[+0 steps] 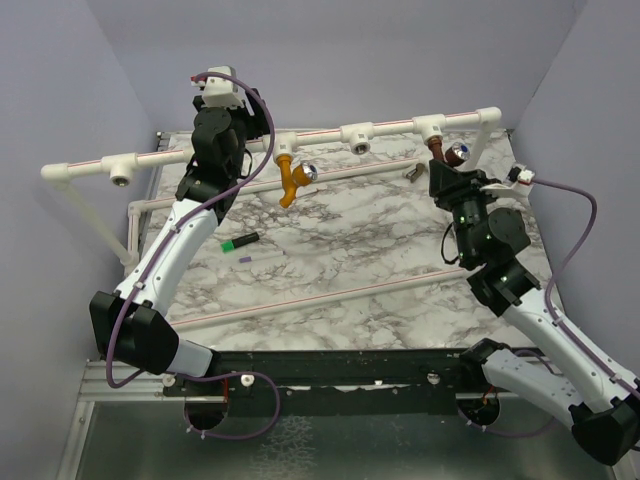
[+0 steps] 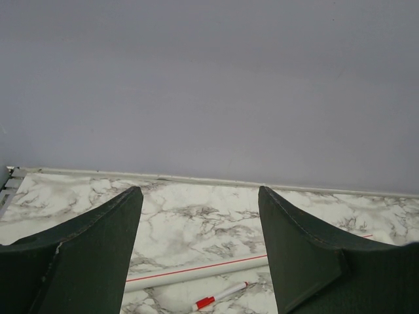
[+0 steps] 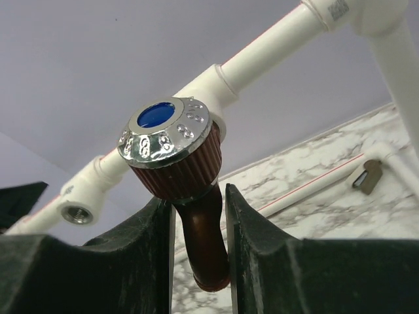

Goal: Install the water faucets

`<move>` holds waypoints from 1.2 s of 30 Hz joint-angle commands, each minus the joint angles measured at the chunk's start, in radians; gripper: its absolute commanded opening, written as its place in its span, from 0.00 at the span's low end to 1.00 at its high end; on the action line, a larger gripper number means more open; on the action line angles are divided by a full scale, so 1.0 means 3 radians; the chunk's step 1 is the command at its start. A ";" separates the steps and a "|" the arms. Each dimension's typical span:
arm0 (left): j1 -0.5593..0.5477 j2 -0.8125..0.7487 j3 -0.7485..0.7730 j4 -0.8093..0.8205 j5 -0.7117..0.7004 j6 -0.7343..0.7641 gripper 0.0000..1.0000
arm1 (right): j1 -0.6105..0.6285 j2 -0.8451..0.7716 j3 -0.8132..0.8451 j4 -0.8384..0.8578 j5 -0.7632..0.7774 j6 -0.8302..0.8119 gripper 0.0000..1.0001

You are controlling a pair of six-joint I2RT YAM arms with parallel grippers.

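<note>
The dark reddish-brown faucet (image 1: 447,153) hangs from the T-fitting (image 1: 430,128) at the right end of the white pipe rail, its silver knob toward me. In the right wrist view its spout (image 3: 200,235) points down between the fingers of my right gripper (image 3: 196,196). The jaws stand slightly open, with a thin gap on the left and the spout's tip against the right finger. The orange-yellow faucet (image 1: 292,180) hangs from a fitting further left. My left gripper (image 2: 200,190) is open and holds nothing, raised near the rail's left part (image 1: 205,92).
The rail (image 1: 355,135) has open T-fittings at its middle and left (image 1: 120,178). A green marker (image 1: 240,242) and a pale pen lie on the marble table (image 1: 360,260). Thin white pipes (image 1: 330,295) cross it. A small brown metal part (image 1: 412,172) lies near the right faucet.
</note>
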 commanded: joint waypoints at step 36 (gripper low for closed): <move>-0.0087 0.0260 -0.0240 -0.0890 0.0211 0.0145 0.73 | 0.0066 -0.0180 0.0029 -0.1168 0.0205 0.3236 0.65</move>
